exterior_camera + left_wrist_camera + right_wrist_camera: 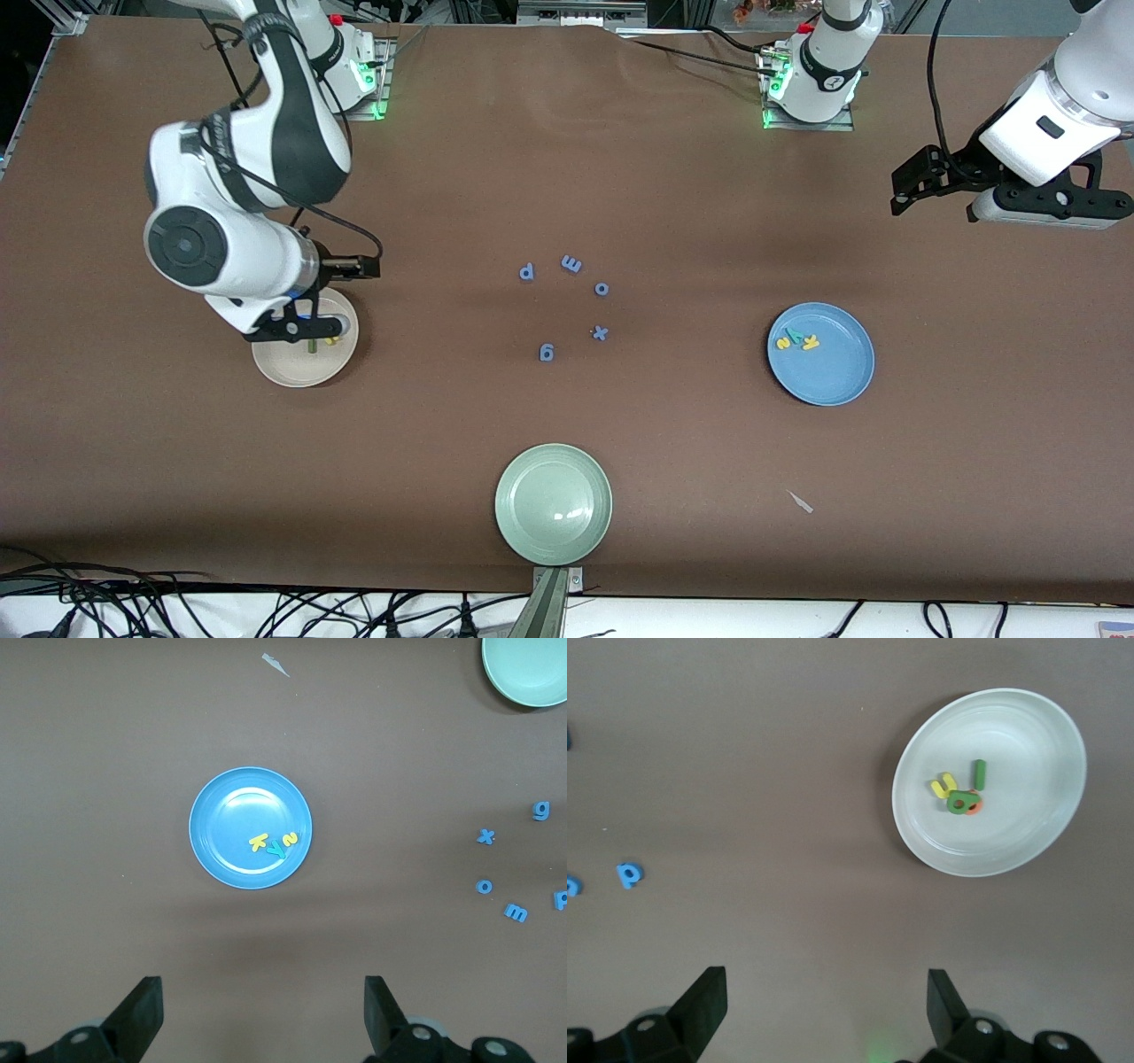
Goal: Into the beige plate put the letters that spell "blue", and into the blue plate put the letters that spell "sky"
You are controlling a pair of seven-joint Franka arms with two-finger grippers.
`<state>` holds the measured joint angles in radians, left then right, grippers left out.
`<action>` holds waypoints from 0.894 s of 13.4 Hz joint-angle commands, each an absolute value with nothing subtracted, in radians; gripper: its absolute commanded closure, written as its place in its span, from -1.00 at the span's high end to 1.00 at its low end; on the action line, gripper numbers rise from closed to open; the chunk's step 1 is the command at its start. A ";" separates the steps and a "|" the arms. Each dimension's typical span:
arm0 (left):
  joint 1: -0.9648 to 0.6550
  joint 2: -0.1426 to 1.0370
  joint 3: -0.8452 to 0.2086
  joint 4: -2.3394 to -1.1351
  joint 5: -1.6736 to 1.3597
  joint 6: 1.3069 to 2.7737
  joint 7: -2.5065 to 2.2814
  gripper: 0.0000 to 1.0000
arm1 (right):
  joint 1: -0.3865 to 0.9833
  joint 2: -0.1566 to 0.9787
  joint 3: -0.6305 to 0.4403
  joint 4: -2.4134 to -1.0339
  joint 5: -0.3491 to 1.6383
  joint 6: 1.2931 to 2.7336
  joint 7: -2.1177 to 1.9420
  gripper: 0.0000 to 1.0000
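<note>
Already the beige plate (990, 782) holds the letters that spell "blue" (962, 790) (the b lying on the orange e, with u and l alongside), and the blue plate (251, 827) holds the letters that spell "sky" (274, 842) near its rim. Blue letters p, m, o, x, g (567, 301) lie mid-table, the p at ten o'clock. Left gripper (264, 1019) and right gripper (827, 1014) hang open, empty.

Matt brown table (620, 159); glossy green plate (532, 532); letters in blue plate (217, 850) maybe foam
</note>
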<state>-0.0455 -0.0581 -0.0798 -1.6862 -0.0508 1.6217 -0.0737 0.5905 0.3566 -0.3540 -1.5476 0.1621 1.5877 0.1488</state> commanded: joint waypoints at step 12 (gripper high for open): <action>-0.044 -0.046 -0.077 -1.658 -0.035 1.597 -0.066 1.00 | 0.112 0.081 -0.040 -1.612 0.028 1.562 -0.121 1.00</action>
<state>-0.0450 -0.0574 -0.0784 -1.6848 -0.0508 1.6190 -0.0737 0.1547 0.1166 -0.0643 -1.5845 0.0405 1.5641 -0.0922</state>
